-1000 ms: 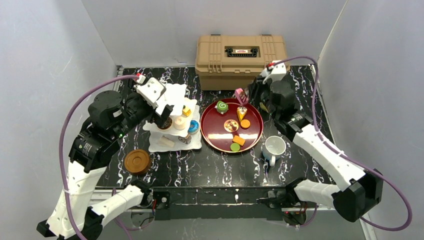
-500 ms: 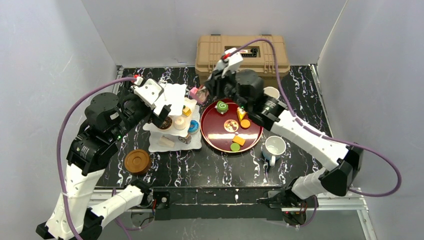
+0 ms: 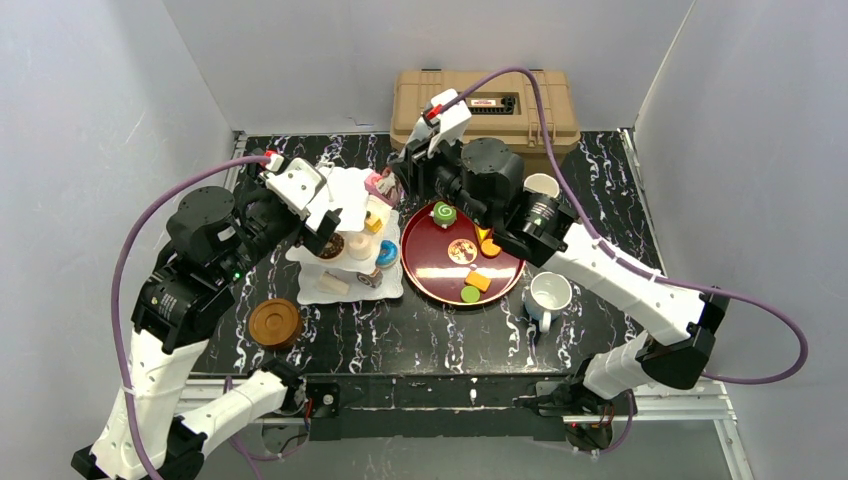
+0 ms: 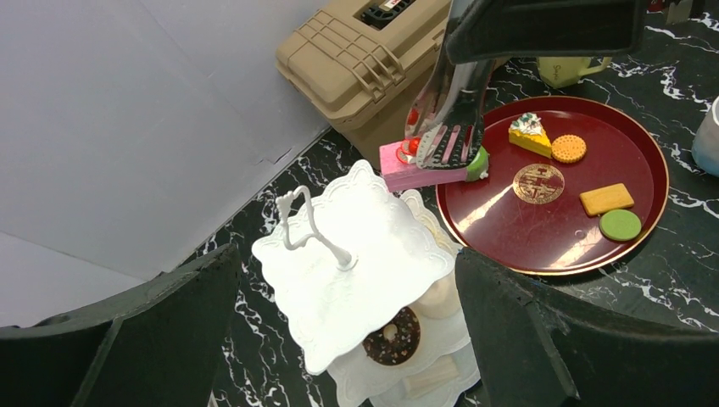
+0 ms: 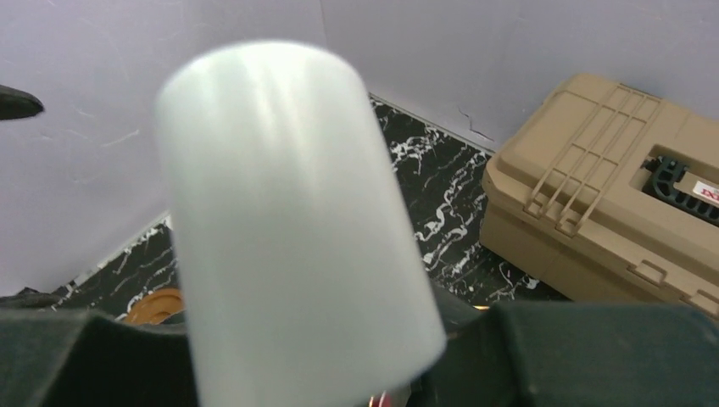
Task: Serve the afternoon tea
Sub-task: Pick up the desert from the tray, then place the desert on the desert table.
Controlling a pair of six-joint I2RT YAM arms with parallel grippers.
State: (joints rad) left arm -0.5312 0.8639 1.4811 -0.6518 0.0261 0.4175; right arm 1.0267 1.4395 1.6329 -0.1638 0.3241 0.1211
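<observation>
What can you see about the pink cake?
The pink cake is a small flat pink block, plastic-looking, with red bits on top. The right gripper pinches it with tongs from the side, level, between the stand's top plate and the tray. Only the tongs seem to touch it.

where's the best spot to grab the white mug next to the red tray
Probably the rim wall of the white mug, coming straight down from above. It stands upright with its mouth open to the top, so one finger can go inside and one outside. Take the far-right side of the rim, since the handle seems to stick out toward the near left.
</observation>
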